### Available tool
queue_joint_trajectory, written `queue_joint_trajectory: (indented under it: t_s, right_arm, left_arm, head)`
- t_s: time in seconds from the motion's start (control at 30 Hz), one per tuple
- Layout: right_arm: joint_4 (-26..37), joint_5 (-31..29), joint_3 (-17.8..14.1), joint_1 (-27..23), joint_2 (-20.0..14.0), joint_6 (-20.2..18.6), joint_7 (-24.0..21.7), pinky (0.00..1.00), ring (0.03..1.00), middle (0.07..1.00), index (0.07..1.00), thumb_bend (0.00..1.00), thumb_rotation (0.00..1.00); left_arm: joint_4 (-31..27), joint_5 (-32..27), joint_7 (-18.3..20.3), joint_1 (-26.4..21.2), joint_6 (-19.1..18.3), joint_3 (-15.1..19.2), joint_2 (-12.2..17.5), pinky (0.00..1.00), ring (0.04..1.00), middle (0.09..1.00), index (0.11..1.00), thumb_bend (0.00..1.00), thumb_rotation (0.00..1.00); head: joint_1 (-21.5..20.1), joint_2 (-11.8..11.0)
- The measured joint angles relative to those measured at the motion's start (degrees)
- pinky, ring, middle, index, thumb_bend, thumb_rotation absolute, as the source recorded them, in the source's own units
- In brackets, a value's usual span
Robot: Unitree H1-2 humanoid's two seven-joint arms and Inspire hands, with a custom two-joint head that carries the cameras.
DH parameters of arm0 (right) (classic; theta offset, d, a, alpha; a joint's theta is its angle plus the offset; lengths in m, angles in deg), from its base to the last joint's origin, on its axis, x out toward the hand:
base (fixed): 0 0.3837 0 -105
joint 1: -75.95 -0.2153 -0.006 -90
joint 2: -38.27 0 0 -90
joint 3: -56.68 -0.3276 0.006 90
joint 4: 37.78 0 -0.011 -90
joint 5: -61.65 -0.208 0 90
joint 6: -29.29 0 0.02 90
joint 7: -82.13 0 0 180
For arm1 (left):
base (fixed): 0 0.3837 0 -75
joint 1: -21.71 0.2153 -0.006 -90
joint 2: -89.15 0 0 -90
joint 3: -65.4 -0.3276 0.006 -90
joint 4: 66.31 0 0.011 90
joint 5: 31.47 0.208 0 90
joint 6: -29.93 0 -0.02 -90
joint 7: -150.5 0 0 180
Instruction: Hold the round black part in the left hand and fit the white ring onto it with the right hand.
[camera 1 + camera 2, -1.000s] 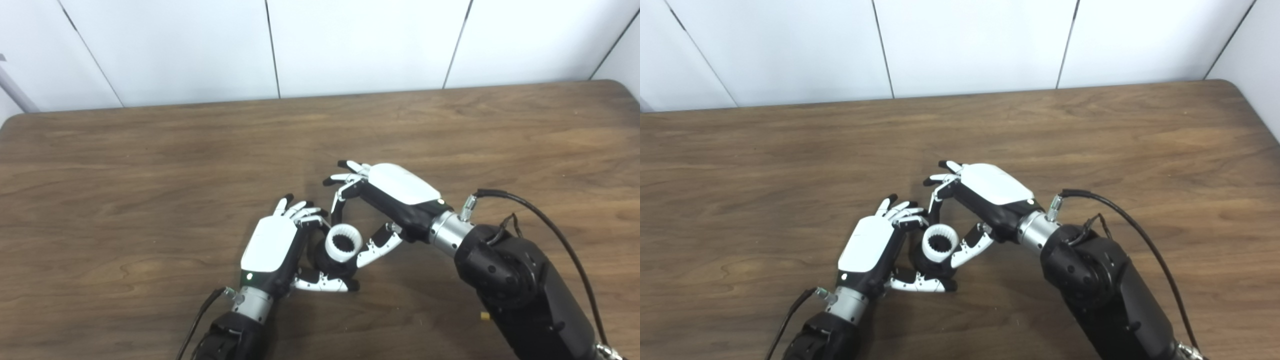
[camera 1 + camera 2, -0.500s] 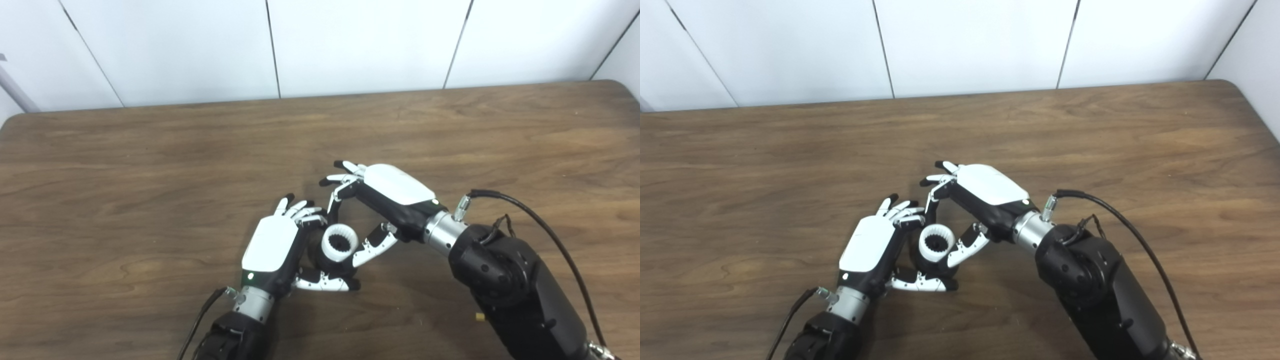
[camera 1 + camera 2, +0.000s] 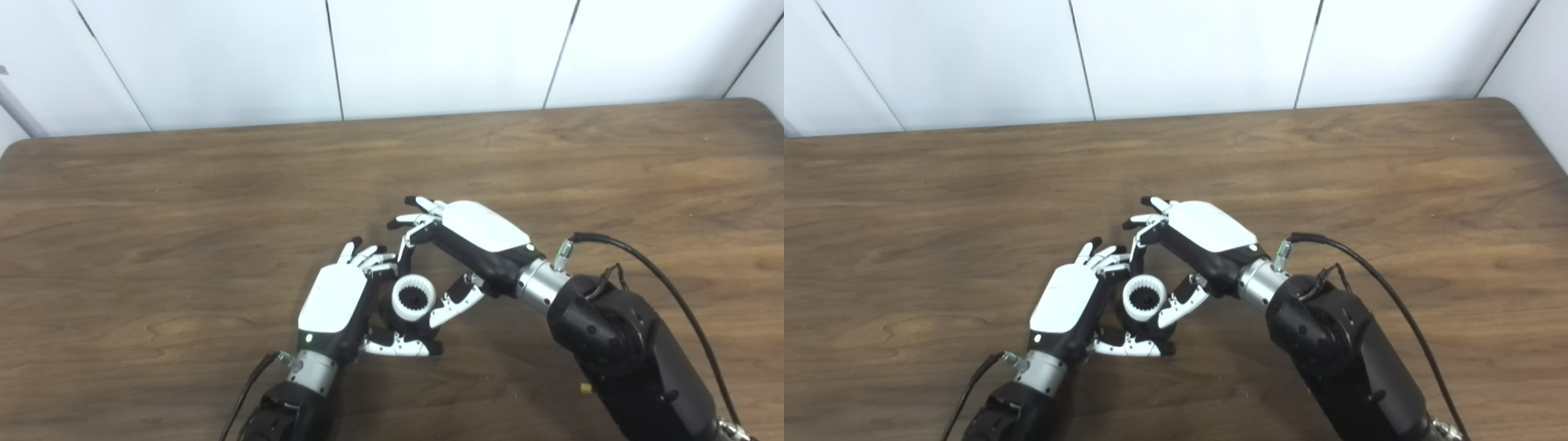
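Pinching the white ring (image 3: 413,297) between thumb and fingers, the right hand (image 3: 471,245) has it sitting on top of the round black part (image 3: 392,313), which the left hand (image 3: 343,303) grips from the side, low over the tabletop (image 3: 184,202) toward the middle of its near edge. Whether the ring is fully seated cannot be told; most of the black part is hidden beneath it. The main risk is a tilted ring: pressing down off-axis could jam its toothed bore or cock it sideways. A hard push might also twist the part in the left hand's grip, or the ring could slip out and roll across the tabletop.
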Motion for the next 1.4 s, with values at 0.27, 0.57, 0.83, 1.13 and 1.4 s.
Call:
queue_joint_trajectory:
  t_s: [0.27, 0.57, 0.83, 1.13, 1.4]
  right_arm:
    - [-0.7, -0.2, 0.0, 0.0, -0.5, 0.1, 0.0, 1.00, 1.000, 0.870, 0.482, 0.52, 0.13]
    - [-0.7, -0.4, -0.2, 0.2, -0.6, 0.1, 0.0, 1.00, 1.000, 0.869, 0.483, 0.52, 0.13]
    - [-1.1, -0.7, -0.4, 0.5, -0.7, 0.1, 0.2, 1.00, 1.000, 0.865, 0.483, 0.52, 0.13]
    - [-1.7, -0.9, -0.4, 0.7, -0.6, 0.1, 0.7, 1.00, 1.000, 0.867, 0.483, 0.52, 0.13]
    - [-1.8, -0.9, -0.4, 1.0, -0.6, 0.1, 1.0, 1.00, 1.000, 0.865, 0.483, 0.52, 0.13]
  left_arm:
    - [0.2, 0.0, -0.2, 0.0, 0.1, 0.0, -0.1, 1.00, 0.887, 0.789, 0.484, 0.53, 0.06]
    - [0.7, 0.0, -1.0, -0.1, 0.6, 0.0, -0.2, 1.00, 0.883, 0.786, 0.484, 0.53, 0.06]
    - [0.7, 0.0, -1.0, -0.1, 0.6, 0.0, -0.2, 1.00, 0.886, 0.788, 0.484, 0.53, 0.06]
    - [0.7, 0.0, -0.9, -0.1, 0.6, -0.1, -0.2, 1.00, 0.885, 0.786, 0.484, 0.53, 0.06]
    - [0.7, 0.0, -0.9, -0.1, 0.5, -0.2, -0.3, 1.00, 0.885, 0.785, 0.483, 0.53, 0.06]
  head:
    - [0.2, -0.2]
    - [0.0, -0.3]
    - [0.0, -0.4]
    - [0.1, -0.2]
    - [0.1, 0.0]
